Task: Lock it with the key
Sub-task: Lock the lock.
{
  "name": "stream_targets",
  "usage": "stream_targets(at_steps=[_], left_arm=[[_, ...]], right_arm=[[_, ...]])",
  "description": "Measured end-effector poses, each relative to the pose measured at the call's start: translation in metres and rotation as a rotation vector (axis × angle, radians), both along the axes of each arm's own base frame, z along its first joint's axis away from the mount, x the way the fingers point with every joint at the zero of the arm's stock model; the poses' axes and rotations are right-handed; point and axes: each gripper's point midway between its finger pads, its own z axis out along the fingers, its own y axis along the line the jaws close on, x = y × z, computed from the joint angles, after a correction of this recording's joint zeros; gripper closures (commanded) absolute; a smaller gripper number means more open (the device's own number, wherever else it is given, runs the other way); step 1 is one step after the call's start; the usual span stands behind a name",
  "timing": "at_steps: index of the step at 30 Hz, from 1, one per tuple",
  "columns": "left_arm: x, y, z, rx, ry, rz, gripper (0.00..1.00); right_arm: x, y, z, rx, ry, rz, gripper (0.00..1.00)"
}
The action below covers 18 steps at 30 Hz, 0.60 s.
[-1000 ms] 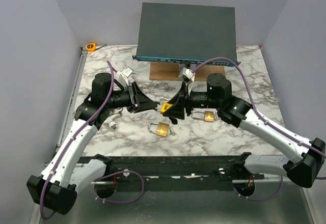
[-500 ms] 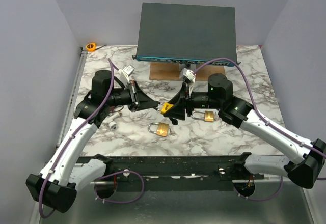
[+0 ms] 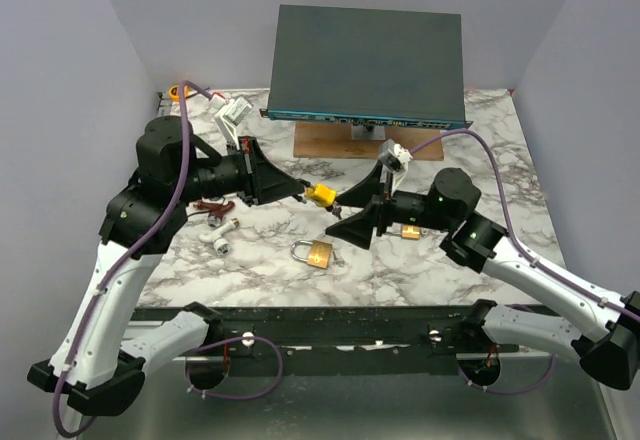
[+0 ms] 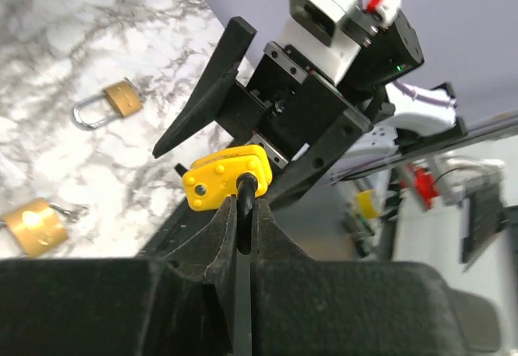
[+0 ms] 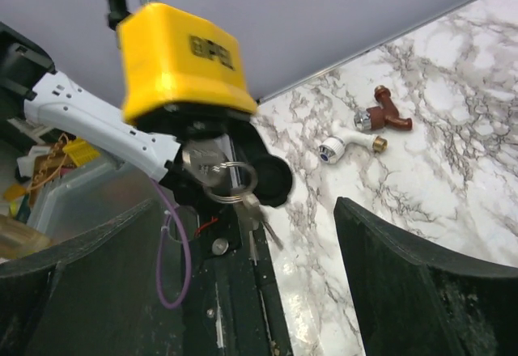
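Note:
A yellow padlock [image 3: 320, 195] hangs in the air over the table's middle. My left gripper [image 3: 303, 190] is shut on its black shackle [image 4: 244, 190], seen between the fingertips in the left wrist view [image 4: 241, 204]. A silver key [image 5: 202, 160] sits in the padlock's [image 5: 180, 58] underside, with a key ring [image 5: 232, 181] and spare keys dangling from it. My right gripper [image 3: 336, 216] is open and empty, just right of and below the padlock, its wide jaws pointing at it. In the right wrist view the gripper [image 5: 243, 279] frames the keys without touching them.
Two brass padlocks lie on the marble, one [image 3: 314, 253] near the front middle, one [image 3: 410, 230] under the right arm. A white fitting [image 3: 221, 235] and a red-brown valve [image 3: 208, 207] lie at the left. A dark network switch [image 3: 368, 60] on a wooden block stands at the back.
My left arm has raised, its gripper now shut on the yellow padlock. My right gripper has come off the padlock's key and opened wide.

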Motion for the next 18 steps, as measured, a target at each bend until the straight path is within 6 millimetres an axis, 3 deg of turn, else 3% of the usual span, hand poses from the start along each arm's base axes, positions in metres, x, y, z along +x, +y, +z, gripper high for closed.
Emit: stream_targets(at_steps=[3, 7, 18], left_arm=[[-0.014, 0.002, 0.020, 0.036, -0.128, -0.028, 1.00], [-0.032, 0.005, 0.043, 0.066, -0.309, -0.054, 1.00], [-0.043, 0.012, 0.077, 0.020, -0.443, -0.024, 1.00]], right_arm=[[0.000, -0.004, 0.009, 0.056, 0.010, -0.028, 0.10], [-0.002, -0.008, 0.038, 0.148, -0.025, -0.044, 0.10], [-0.019, -0.019, 0.137, 0.350, -0.210, 0.007, 0.10]])
